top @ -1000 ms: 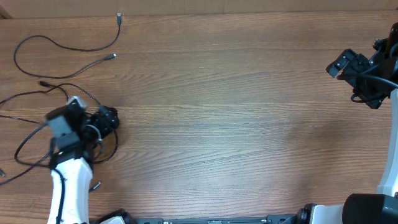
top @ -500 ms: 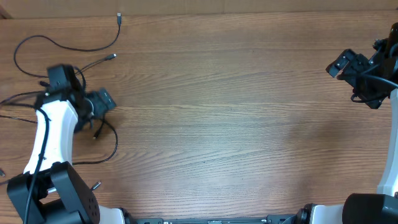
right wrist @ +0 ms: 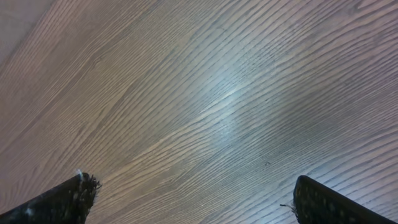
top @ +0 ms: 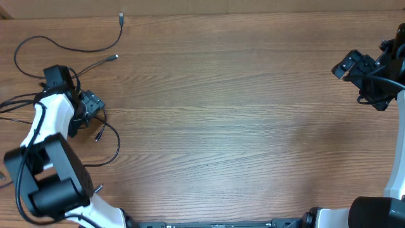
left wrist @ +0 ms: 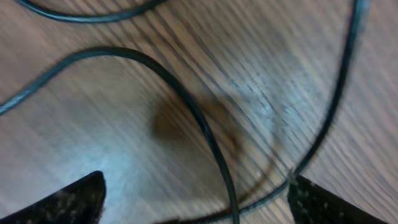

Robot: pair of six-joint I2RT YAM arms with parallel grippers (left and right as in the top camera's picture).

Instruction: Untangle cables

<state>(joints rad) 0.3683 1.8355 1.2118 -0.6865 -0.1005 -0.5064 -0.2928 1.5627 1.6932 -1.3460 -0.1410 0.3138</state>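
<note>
Where the cables lie: all at the far left of the table, spread as loose black strands around the left arm and well apart from the right arm.
Upper cable: a wide open loop near the back-left corner, ending in a small plug close to the table's far edge.
Second cable: lies just below that loop; its silvery plug points right and the cord runs down-left toward the left wrist.
Lower strand: bows out to the right of the left arm and curls back toward its base; a small plug end lies near it, just below the gripper.
Left-edge strands: thin cords run off the table's left side, partly hidden by the arm.
Left gripper: low over the cords, jaws spread wide, nothing clamped.
Left wrist view: the two fingertips sit in the bottom corners; one arching strand crosses the wood and passes down between them, and another cord sweeps along the right side. Everything is blurred, and contact with the fingers cannot be told.
Right gripper: near the table's right edge, jaws as wide as they go, holding nothing.
Right wrist view: fingertips at the lower corners, only bare wood grain between them.
</note>
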